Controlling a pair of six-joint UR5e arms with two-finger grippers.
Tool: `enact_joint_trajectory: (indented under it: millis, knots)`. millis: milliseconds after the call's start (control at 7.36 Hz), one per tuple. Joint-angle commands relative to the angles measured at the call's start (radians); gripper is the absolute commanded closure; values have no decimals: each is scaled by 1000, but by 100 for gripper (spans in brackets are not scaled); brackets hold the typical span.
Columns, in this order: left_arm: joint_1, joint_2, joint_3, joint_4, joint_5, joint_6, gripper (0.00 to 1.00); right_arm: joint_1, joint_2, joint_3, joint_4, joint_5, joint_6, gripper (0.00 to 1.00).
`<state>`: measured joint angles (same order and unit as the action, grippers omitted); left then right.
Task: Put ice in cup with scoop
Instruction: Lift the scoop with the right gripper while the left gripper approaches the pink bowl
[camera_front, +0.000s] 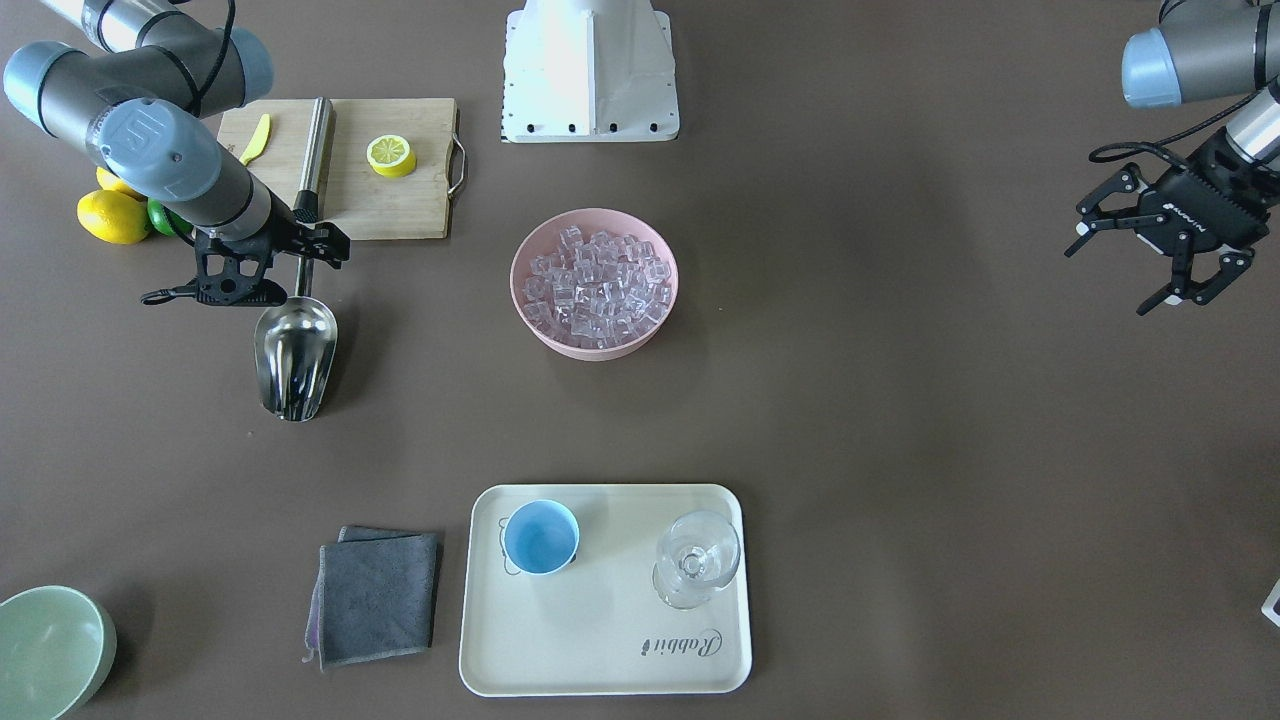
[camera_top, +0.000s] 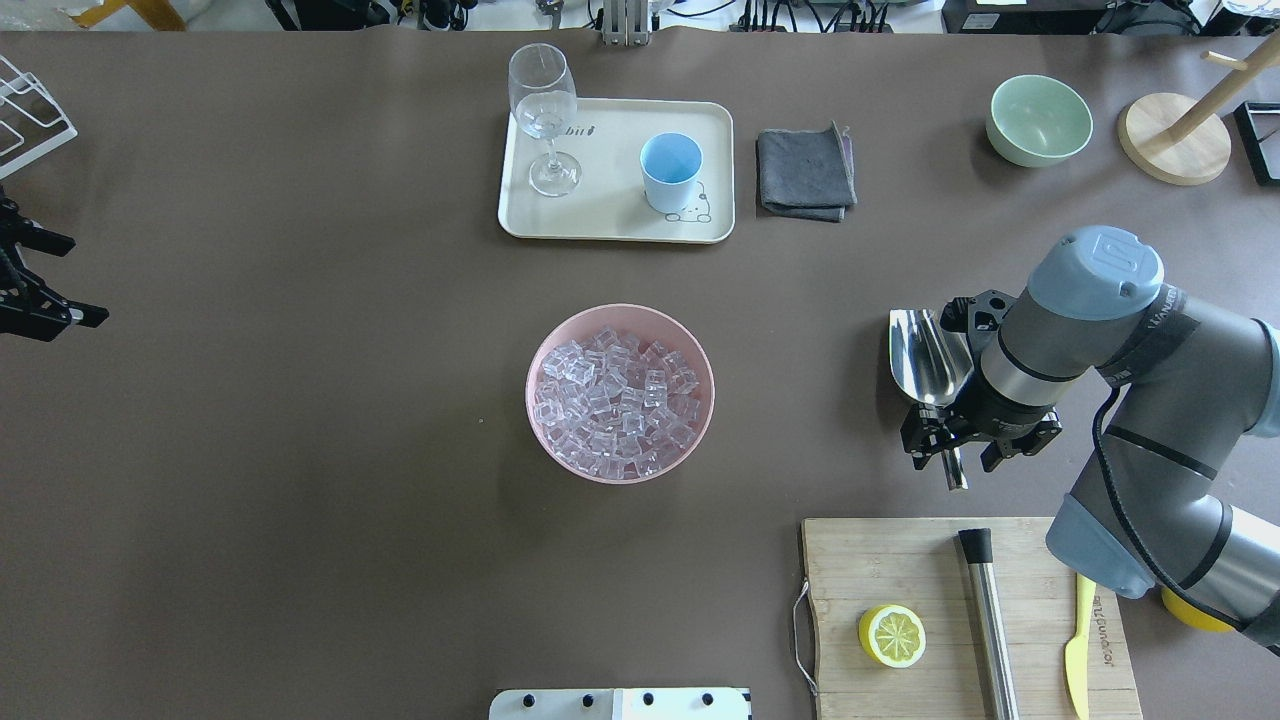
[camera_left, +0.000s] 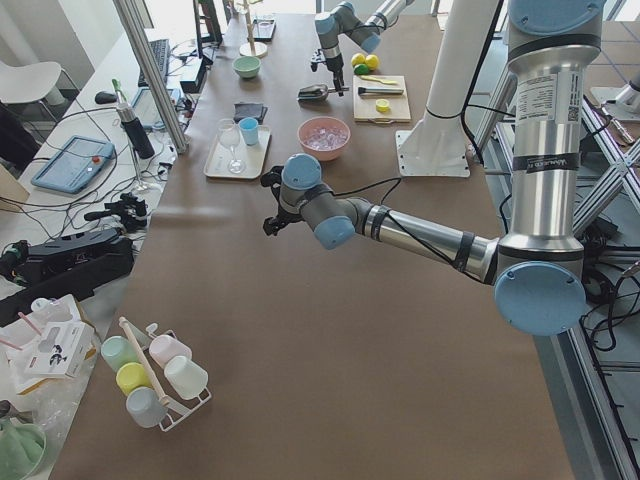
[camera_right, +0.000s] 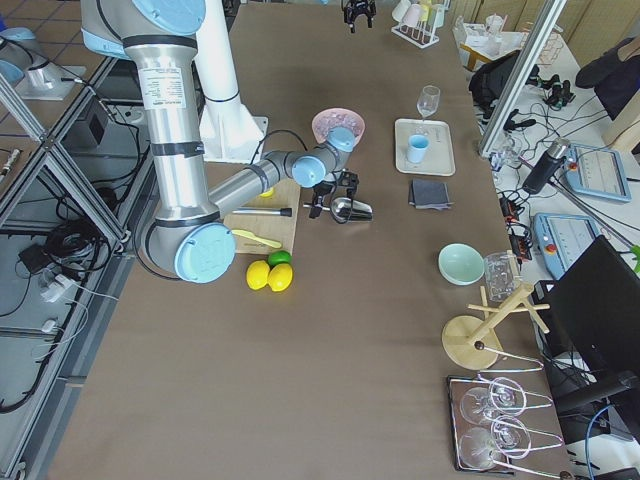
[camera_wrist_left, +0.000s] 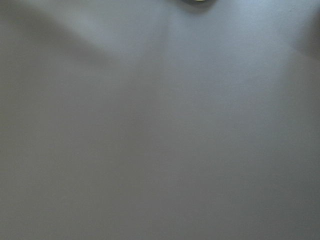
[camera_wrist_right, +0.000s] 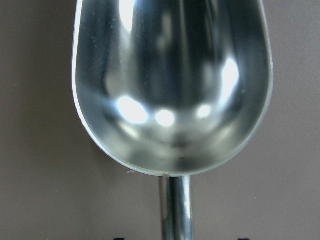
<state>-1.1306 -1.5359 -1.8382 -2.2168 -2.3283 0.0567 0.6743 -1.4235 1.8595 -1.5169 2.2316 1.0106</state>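
The steel scoop (camera_front: 295, 355) lies flat on the brown table, empty, with its handle pointing towards the cutting board. My right gripper (camera_front: 290, 268) is low over the handle, its fingers spread on either side, open. The right wrist view shows the empty scoop bowl (camera_wrist_right: 172, 85) close up with the handle below it. The ice (camera_front: 595, 285) fills a pink bowl (camera_front: 530, 320) at the table's centre. The light blue cup (camera_front: 540, 537) stands empty on a cream tray (camera_front: 600, 640). My left gripper (camera_front: 1110, 275) is open and empty, far off to the side.
A stemmed glass (camera_front: 697, 560) stands on the tray beside the cup. A grey cloth (camera_front: 378, 597) and a pale green bowl (camera_front: 45, 650) lie near it. A cutting board (camera_front: 390, 200) holds a steel cylinder (camera_front: 315, 150), a lemon half (camera_front: 391, 155) and a yellow knife.
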Motion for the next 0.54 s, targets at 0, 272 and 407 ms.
enact_joint_trajectory:
  millis: [0,272,407]
  knots:
    - [77,-4,-7,-111,30,0,2,-1,2,9,0,0,13,43]
    - [139,-29,-3,-171,70,2,2,-1,0,10,0,2,13,46]
    - [225,-55,7,-308,151,9,2,-1,0,9,0,2,13,47]
